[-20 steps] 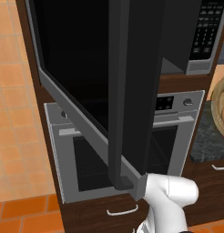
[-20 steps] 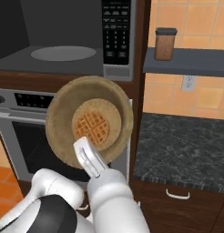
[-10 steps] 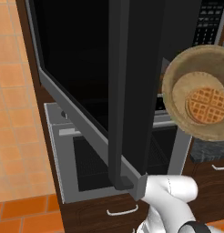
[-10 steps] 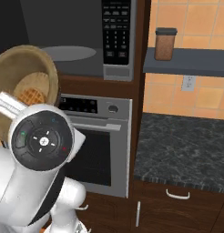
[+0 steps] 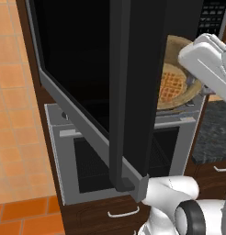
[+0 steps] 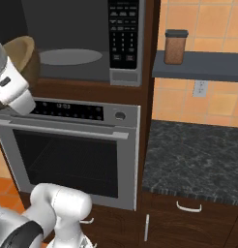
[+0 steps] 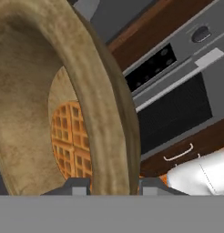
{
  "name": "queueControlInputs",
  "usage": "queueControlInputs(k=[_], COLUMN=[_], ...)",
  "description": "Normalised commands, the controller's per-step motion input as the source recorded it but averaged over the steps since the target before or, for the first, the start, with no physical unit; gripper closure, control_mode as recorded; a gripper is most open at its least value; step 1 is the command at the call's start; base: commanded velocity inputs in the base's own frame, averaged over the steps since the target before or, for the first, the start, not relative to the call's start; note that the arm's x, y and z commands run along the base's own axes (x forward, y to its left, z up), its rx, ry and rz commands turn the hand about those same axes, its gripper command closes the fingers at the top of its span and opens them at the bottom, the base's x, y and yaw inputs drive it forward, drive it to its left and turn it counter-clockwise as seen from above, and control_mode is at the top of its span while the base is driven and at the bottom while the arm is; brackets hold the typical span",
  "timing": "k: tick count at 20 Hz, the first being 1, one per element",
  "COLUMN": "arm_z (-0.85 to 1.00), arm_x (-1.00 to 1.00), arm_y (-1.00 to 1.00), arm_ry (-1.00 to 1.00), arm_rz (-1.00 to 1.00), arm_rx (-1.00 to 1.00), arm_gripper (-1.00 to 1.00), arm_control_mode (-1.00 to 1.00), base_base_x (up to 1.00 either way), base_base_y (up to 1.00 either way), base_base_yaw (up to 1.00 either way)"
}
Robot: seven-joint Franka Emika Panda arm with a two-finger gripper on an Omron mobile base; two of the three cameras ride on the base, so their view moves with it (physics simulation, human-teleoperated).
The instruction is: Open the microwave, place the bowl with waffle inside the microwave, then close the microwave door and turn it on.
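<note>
The microwave door point(image 5: 133, 92) stands swung wide open toward the left base camera, its black glass and dark bar handle blocking most of the microwave point(image 6: 92, 43) cavity from that side. From the right base view the grey cavity shows with its pale round plate, the black keypad panel at its right.

The bowl with waffle point(image 5: 177, 75) is held up in front of the cavity, tipped steeply on edge; the door hides its left part and the white hand covers its right rim. In the right base view just a tan sliver of it point(image 6: 22, 53) shows past the arm.

In the hand view the fingers point(image 7: 79, 185) sit either side of the bowl's thick rim, clamped on it, only their tips showing near the frame's bottom. The waffle point(image 7: 70, 141) lies against the bowl's floor, partly hidden by the rim.

Below is the oven point(image 6: 72, 155); a brown jar point(image 6: 175, 47) stands on the shelf at the right.
</note>
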Motion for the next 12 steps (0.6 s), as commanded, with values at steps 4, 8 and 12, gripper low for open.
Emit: queueControlInputs(k=[4,8,12], arm_z=[0.01,-0.10,-0.26], arm_x=[0.41,0.79,0.73], arm_y=[0.48,0.09,0.02], arm_ry=[0.16,0.03,-0.13], arm_rz=[-0.52,-0.49,-0.27], arm_rx=[0.03,0.08,0.19], arm_gripper=[1.00,1.00,1.00], arm_control_mode=[-1.00,-1.00,-1.00], base_base_x=[0.00,0.00,0.00], base_base_y=[0.00,0.00,0.00], base_base_yaw=[0.00,0.00,0.00])
